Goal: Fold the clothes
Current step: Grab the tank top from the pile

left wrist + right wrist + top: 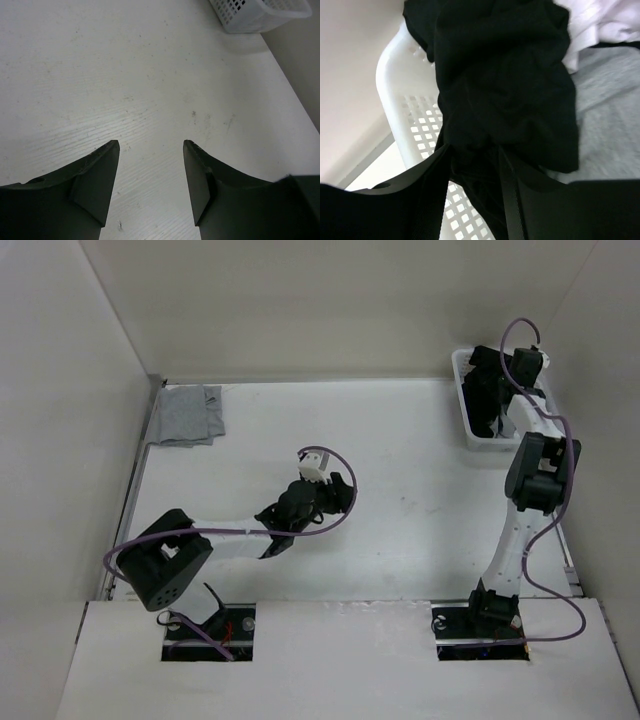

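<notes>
Top external view: the left arm (pixel 240 530) stretches over the middle of the white table (pixel 420 530), and the left gripper (pixel 345 490) hangs above bare tabletop, well apart from everything else. A light grey cloth (pixel 185 415) lies flat in the far left corner. In the far right corner sits a white basket (pixel 468 425), and the right arm (pixel 515 530) reaches up and over it, its end down among the dark heap inside. That heap is the black tank top (pixel 483 412), bunched in the basket. From up here I cannot tell how that hand's jaws stand. Left wrist view: the two dark fingers (pixel 95 175) are spread wide with nothing between them, only scuffed white table below, and the basket's latticed corner shows at upper right. Right wrist view: the right gripper (pixel 474 150) has its jaws parted, with a fold of the black tank top lying in the gap, close against the basket's perforated wall. A grey garment (pixel 610 100) and a white garment (pixel 607 20) lie beside it in the basket.
</notes>
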You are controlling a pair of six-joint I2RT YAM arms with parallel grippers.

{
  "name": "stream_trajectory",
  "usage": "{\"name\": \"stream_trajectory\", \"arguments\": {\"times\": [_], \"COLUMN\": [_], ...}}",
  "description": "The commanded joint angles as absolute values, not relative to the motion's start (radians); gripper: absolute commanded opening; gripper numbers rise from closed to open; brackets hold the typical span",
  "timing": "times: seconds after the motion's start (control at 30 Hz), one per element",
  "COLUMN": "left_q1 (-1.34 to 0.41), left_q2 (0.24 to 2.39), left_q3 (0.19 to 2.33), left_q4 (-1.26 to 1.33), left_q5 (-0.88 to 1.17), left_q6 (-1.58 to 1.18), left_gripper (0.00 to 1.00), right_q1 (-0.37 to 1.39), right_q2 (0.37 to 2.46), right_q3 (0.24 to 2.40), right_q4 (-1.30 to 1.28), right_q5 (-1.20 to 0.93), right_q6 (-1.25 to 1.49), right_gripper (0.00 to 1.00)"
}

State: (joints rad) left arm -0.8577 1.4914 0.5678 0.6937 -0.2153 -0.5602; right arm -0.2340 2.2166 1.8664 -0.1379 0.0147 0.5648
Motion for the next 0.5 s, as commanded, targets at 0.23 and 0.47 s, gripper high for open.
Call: {"name": "stream_trajectory", "arguments": {"times": [0.23,0.47], "left_q1": [-0.832,-0.832], "left_q2": [1.516,1.526], "left_q3": [0.587,0.594], "left_q4": [0.785,0.785], "left_q5": [-0.153,-0.147], "left_q6": [-0.604,-0.604], "left_gripper": [0.52,0.52], "right_q1": [-0.200,-0.174], "right_q2": [2.306,2.035], "right_q3": [2.026,1.754], "right_q4": [-0.144,0.161], "right_q5": [-0.002,0.024], "right_q6": [0.561,0.580], "right_gripper": [0.26,0.00]}}
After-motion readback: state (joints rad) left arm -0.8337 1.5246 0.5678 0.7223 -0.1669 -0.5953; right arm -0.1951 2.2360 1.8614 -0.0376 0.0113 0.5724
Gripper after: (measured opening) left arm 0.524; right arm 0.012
